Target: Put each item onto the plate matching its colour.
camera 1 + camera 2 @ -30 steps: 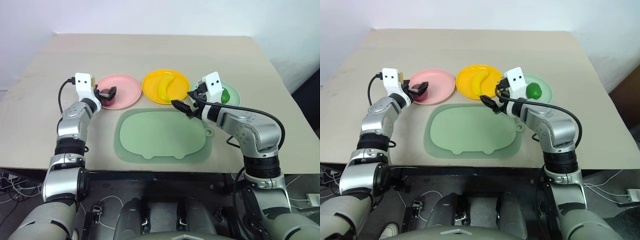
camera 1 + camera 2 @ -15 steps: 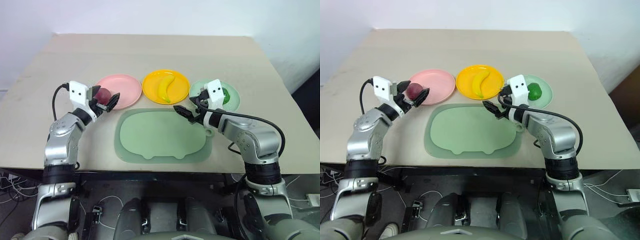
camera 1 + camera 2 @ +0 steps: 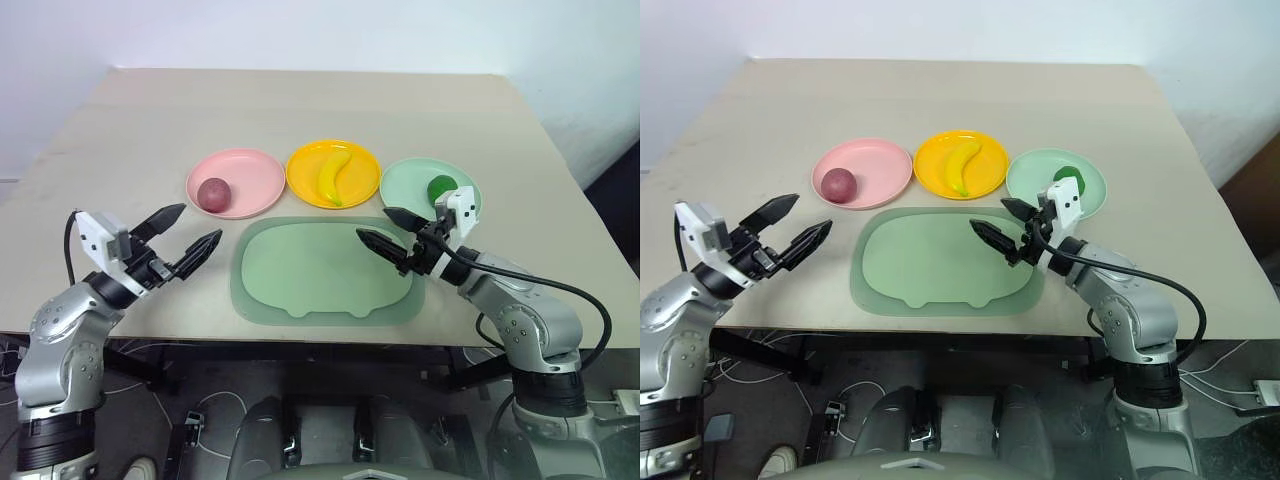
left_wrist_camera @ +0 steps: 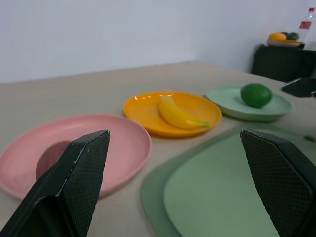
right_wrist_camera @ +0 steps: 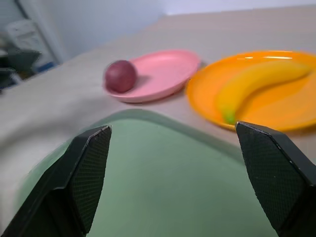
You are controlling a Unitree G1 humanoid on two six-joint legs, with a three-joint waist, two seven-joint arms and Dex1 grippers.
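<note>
The maroon ball (image 3: 212,193) rests on the pink plate (image 3: 250,178). On the yellow plate (image 3: 360,165) lies the banana (image 3: 334,175), and the dark green fruit (image 3: 440,188) sits on the mint green plate (image 3: 412,184). My left gripper (image 3: 202,222) hangs open and empty over the table's front left, well short of the pink plate. My right gripper (image 3: 373,223) is open and empty above the right part of the green board, just in front of the mint plate. The left wrist view looks across the ball (image 4: 52,155), banana (image 4: 177,113) and green fruit (image 4: 256,95).
A large green rounded board (image 3: 320,275) lies in front of the three plates. The beige table (image 3: 300,100) has bare surface behind the plates and at both sides. Its front edge runs close under both arms. A dark cabinet (image 4: 284,61) stands beyond the table.
My left gripper has drawn back from the pink plate toward the table's front edge, leaving the maroon ball on the plate. My right gripper has pulled back a little from the plates.
</note>
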